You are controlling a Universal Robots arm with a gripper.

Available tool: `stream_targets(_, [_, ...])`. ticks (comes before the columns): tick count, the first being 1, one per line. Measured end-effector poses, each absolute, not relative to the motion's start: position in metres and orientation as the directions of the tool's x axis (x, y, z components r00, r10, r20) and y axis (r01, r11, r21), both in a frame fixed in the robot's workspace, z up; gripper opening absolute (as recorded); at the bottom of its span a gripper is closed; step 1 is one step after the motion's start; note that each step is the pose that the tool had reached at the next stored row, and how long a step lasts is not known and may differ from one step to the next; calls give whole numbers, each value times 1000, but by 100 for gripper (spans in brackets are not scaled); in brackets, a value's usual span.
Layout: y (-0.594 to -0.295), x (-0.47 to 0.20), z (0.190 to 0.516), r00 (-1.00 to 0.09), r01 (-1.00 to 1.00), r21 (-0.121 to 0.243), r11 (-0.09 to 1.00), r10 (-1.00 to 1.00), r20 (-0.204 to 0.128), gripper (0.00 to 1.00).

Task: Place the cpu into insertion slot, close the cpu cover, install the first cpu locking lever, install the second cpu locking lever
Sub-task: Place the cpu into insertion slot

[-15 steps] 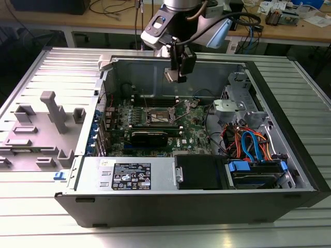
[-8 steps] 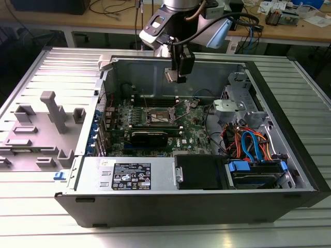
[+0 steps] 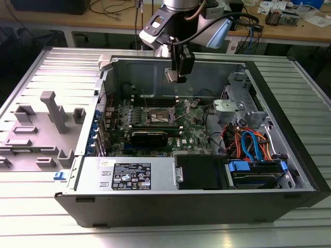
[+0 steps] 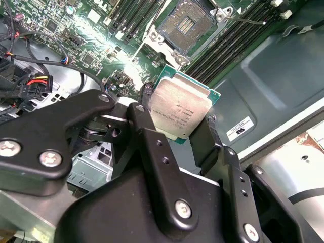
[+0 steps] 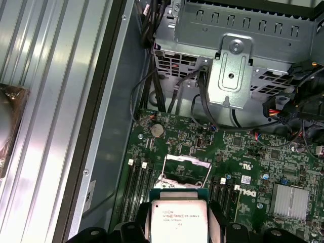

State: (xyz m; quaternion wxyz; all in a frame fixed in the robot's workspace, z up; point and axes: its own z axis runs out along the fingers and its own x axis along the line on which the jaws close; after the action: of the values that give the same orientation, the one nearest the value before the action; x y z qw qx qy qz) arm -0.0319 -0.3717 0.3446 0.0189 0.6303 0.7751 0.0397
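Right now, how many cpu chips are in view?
1. The cpu is held in the gripper, raised over the motherboard and apart from the insertion slot, which lies open and empty. Another could be hidden inside the case.

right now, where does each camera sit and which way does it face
Exterior view: off the arm, looking down into the open case; the arm shows, jaws above the motherboard.
Second wrist view: on the arm behind the jaws, looking past the gripped cpu to the insertion slot.
First wrist view: on the arm, looking over the cpu at the motherboard and drive cage; jaw tips show.
Shared: both wrist views show the cpu; only the second shows the insertion slot.
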Motion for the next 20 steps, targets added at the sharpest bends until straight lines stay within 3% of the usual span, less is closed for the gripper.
stream_targets(9, [-372, -32, 344, -158, 984, 85, 156, 987, 21, 54])
stream_targets(20, [-372, -32, 342, -7, 996, 84, 5, 1000, 20, 54])
